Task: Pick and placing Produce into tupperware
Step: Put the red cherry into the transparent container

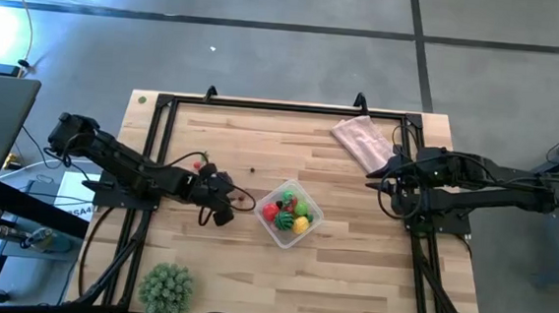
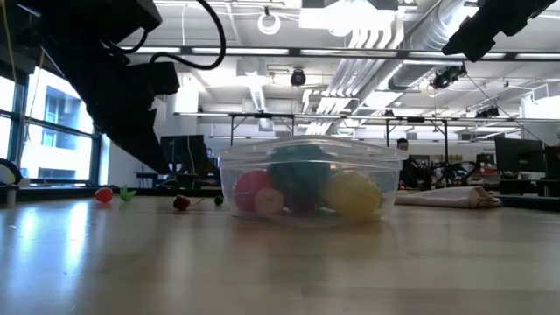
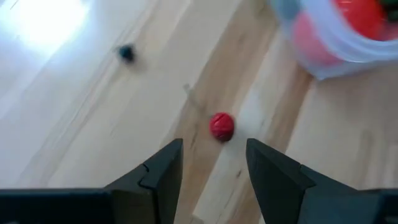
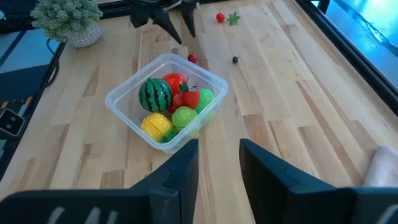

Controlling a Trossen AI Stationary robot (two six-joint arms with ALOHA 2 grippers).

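The left gripper (image 3: 211,171) hangs low over the counter (image 1: 350,270), its jaws partly open and holding nothing. Just in front of them lies a small red ball (image 3: 222,126), a cherry or tomato as it seems, on the bare wood just beside the clear container (image 4: 166,99).

I judge that the step in hand is to pick up this red piece. To do it well, the gripper should go forward until the ball sits between the two fingers, then go straight down and close slowly, because a round thing rolls away easily if one finger touches it first. The container wall is near, so the outer finger must not push it.

The container already holds a striped watermelon (image 4: 155,94), a yellow piece (image 4: 157,125), green and red pieces. Farther on the counter lie a dark small thing (image 4: 235,60), one more red piece (image 4: 219,17) and a green leafy bit (image 4: 234,18).

The right gripper (image 4: 217,165) waits apart at the other side, jaws partly open and empty.
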